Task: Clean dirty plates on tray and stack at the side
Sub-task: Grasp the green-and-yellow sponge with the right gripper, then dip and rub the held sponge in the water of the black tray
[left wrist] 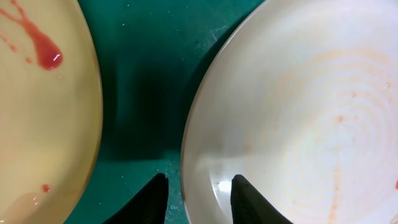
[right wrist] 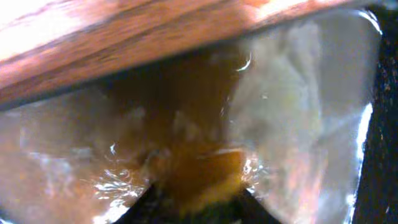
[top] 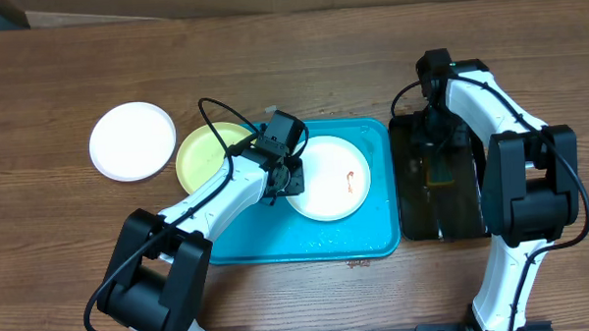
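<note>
On the turquoise tray [top: 346, 237] lies a white plate [top: 329, 179] with a thin red sauce streak. My left gripper [top: 289, 177] is part open at its left rim, one finger inside the plate [left wrist: 298, 106] and the other over the tray floor [left wrist: 149, 81]; the left gripper [left wrist: 198, 179] straddles the rim. A pale yellow-green plate [top: 208, 154] with red smears overlaps the tray's left edge, and shows in the left wrist view too [left wrist: 43, 112]. A clean-looking white plate [top: 132, 142] rests on the table at the left. My right gripper [top: 438, 159] is down in the black tray.
The narrow black tray [top: 414, 215] stands right of the turquoise tray and holds brownish liquid. In the blurred right wrist view my right gripper [right wrist: 199, 188] is closed around a yellow-brown sponge [right wrist: 200, 167] in that wet tray. Wooden table all round.
</note>
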You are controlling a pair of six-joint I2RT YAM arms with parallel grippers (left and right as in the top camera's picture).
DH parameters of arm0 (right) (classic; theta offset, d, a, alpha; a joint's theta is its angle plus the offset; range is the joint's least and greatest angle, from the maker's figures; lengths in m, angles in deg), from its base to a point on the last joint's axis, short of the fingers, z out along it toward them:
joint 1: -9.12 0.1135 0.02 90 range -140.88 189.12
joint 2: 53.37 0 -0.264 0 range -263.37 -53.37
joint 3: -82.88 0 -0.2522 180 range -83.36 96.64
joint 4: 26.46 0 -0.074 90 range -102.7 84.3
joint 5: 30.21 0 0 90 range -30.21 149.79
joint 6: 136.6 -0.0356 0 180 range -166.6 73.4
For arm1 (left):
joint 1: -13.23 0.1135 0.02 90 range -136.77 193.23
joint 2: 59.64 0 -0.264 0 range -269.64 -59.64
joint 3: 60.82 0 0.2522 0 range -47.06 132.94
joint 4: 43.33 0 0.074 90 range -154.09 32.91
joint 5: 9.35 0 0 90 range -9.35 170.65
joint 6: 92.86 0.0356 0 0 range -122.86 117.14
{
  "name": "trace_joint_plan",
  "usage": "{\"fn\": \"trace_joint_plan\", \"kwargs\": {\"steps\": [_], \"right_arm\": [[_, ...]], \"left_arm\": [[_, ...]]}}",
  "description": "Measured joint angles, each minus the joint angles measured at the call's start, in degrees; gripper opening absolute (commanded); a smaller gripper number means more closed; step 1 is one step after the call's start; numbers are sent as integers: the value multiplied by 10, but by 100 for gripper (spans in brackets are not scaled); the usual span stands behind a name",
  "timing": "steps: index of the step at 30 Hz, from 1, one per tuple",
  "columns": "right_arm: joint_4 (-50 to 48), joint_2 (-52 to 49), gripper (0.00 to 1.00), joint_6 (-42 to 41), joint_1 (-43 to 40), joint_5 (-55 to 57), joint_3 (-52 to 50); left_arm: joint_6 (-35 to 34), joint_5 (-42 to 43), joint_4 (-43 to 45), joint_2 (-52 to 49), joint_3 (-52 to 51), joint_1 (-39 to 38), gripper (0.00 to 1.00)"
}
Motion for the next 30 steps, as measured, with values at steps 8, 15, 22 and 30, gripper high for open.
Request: {"fn": "trace_joint_plan", "kwargs": {"steps": [8,15,22,30], "right_arm": [[-3,0,53,5,0,-1,0],[4,0,48,14,0,-1,1],[7,0,48,19,0,-1,4],[12,0,45,21,0,-1,4]], "left_arm": [[0,0,0,0,0,0,38],[0,0,0,0,0,0,29],[-2,-11,0,0,0,0,26],[-5,-19,9,0,0,0,18]]}}
